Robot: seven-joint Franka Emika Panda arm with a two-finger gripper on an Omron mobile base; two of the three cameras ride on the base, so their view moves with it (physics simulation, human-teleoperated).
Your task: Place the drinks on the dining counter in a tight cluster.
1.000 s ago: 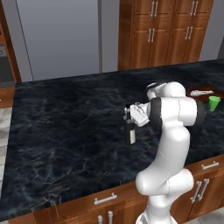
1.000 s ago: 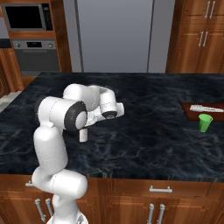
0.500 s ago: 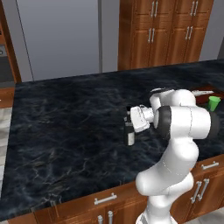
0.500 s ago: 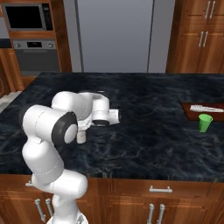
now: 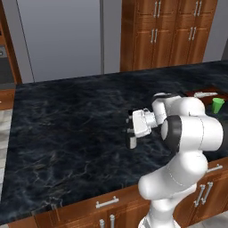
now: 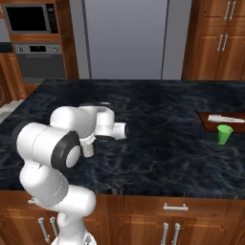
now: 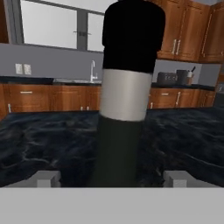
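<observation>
Standing upright between the spread gripper (image 7: 112, 178) fingers, slim dark wine bottle with pale label (image 7: 124, 94) sits ungripped on black marble dining counter (image 7: 39, 140).

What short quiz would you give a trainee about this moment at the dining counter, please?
1. True or false: the gripper is clamped tight on the wine bottle.
2. Where does the green cup stand? A) touching the wine bottle; B) far from it, beside the brown board; C) on the floor.
3. What does the wine bottle stand on?

Key:
1. False. The fingertips stand apart on either side of the bottle, with gaps showing.
2. B.
3. The dining counter, where it stands upright.
</observation>
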